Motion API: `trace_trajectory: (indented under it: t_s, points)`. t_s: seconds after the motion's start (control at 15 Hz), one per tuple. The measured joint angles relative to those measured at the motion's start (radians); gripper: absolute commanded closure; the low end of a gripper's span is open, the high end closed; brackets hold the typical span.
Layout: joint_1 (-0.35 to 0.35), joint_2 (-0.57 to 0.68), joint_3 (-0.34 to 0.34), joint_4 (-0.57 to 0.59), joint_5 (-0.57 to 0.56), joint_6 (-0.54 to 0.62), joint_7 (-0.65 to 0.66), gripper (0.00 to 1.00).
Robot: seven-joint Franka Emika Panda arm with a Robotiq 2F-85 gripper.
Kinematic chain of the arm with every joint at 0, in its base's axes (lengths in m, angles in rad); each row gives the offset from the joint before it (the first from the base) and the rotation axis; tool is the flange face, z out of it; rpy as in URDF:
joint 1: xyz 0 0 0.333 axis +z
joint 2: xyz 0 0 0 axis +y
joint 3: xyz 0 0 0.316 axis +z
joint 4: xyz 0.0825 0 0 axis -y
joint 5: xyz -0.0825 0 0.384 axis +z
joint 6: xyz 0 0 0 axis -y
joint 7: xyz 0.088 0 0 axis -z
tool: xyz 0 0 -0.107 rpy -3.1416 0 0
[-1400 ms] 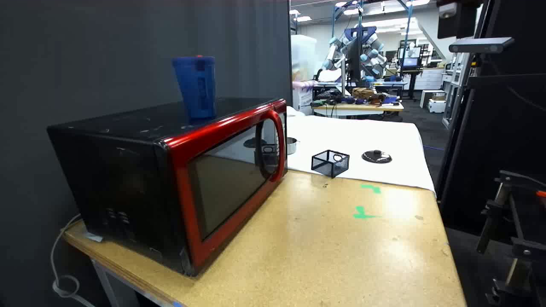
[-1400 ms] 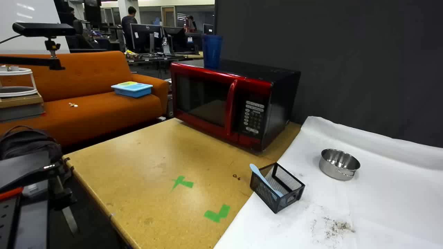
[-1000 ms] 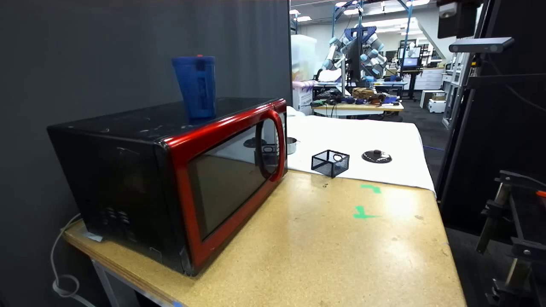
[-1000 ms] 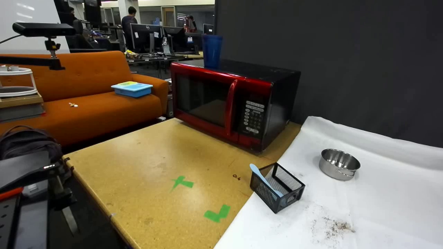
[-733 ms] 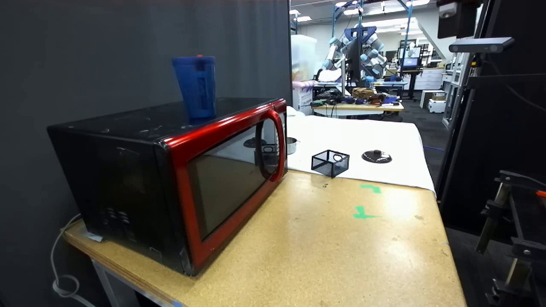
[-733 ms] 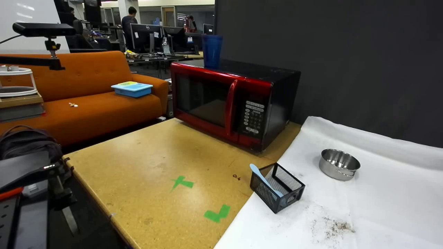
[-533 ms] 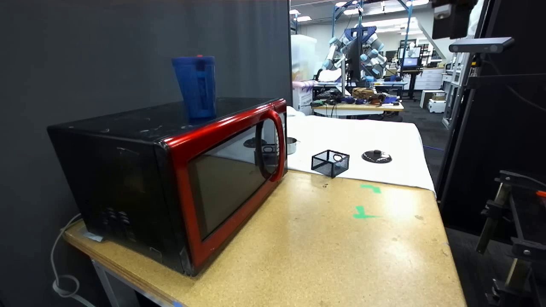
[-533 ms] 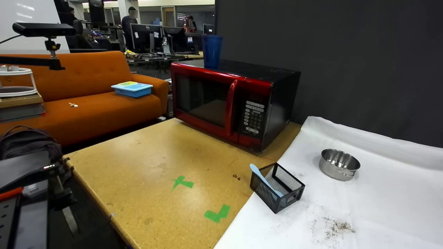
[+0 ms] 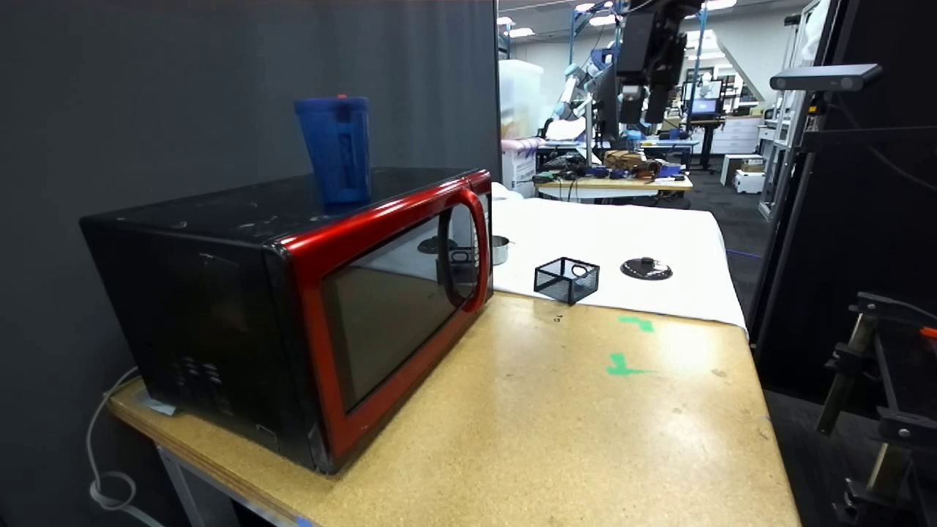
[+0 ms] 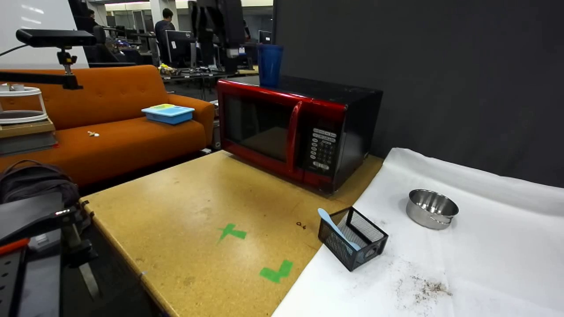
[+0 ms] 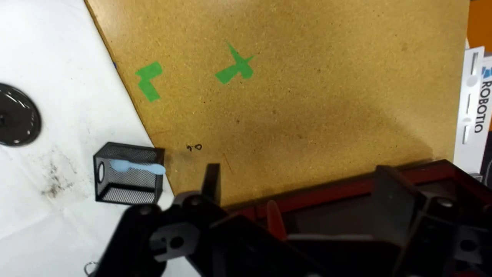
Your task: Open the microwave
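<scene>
Nearest to you, in the wrist view, your fingers [image 11: 396, 200] stand wide apart with nothing gripped between them. In both exterior views they hang in the air, apart from the microwave [image 9: 293, 315], and the top edge crops what is above them. In the wrist view they cover much of the microwave; the blurred red shape [image 11: 276, 221] between them is probably its handle [image 10: 292, 136], though you get too dark a look to be sure. The microwave stands on the counter [image 9: 571, 432] with its door [image 10: 255, 125] closed and a blue cup [image 10: 269, 66] upright on top. Next, the basket [image 10: 370, 252] sits at the edge of a white sheet [image 10: 506, 255], a spoon [image 11: 140, 166] leaning in it with one end over the rim. Farther along the sheet are the pot [image 10: 423, 216] and the lid [image 9: 646, 271]. Your wrist view cuts off the lid at the left and catches only a wire loop [image 11: 91, 263] at the bottom; in an exterior view the microwave partly hides the pot. Farthest off, past the counter, you see an orange sofa [image 10: 105, 136] with a blue box [image 10: 169, 116] on it, and a person [image 10: 162, 28] partly hidden by a screen [image 10: 179, 46].
</scene>
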Motion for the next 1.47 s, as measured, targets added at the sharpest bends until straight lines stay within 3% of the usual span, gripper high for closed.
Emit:
trace_trajectory:
  t_s: [0.27, 0.53, 1.0, 1.47]
  points:
    - [0.005, 0.25, -0.015, 0.193, 0.007, 0.017, -0.228, 0.0]
    - [0.007, 0.371, -0.012, 0.329, -0.033, -0.005, -0.256, 0.0]
    - [0.007, 0.377, -0.012, 0.341, -0.03, -0.006, -0.26, 0.0]
    - [0.006, 0.385, -0.01, 0.258, -0.028, 0.305, -0.277, 0.0]
